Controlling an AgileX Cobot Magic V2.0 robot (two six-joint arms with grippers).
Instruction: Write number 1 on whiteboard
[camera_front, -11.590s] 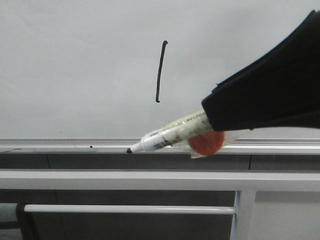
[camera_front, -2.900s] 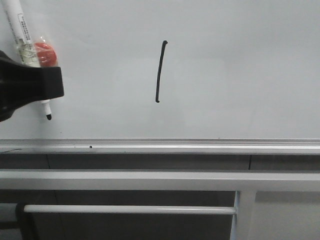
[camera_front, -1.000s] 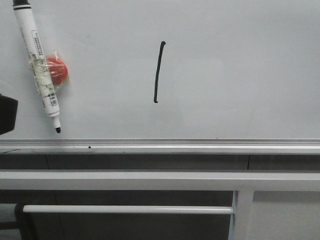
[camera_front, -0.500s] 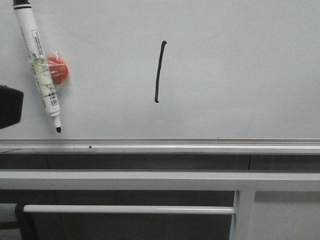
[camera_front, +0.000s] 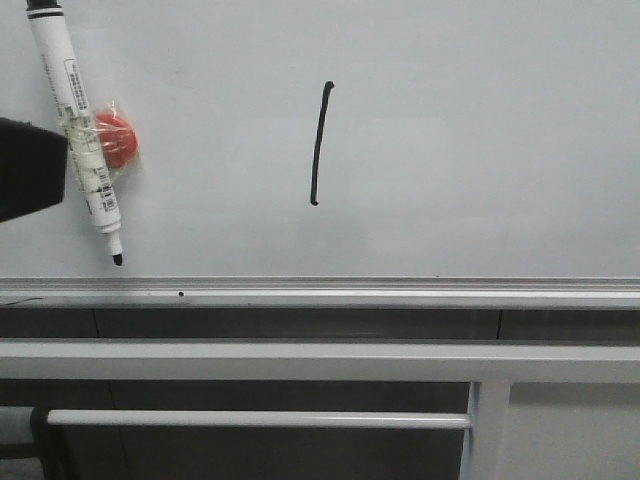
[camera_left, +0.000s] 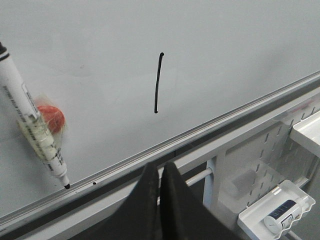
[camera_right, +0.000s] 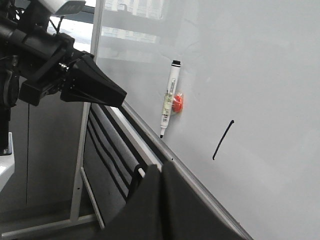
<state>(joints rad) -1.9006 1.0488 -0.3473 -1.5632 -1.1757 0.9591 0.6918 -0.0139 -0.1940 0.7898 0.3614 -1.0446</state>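
With both my left jaws and right jaws pressed together and empty, the number 1 sits mid-whiteboard, and a careless left sweep could knock the marker near its left edge loose.

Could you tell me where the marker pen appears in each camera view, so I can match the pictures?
Front view: the marker pen hangs at the far left of the whiteboard, tip down.
Left wrist view: the pen is at the picture's left edge, tip near the board's edge rail.
Right wrist view: the pen is near the centre.
Shared landmark: the red magnet taped to the pen, and the number 1 stroke nearby.
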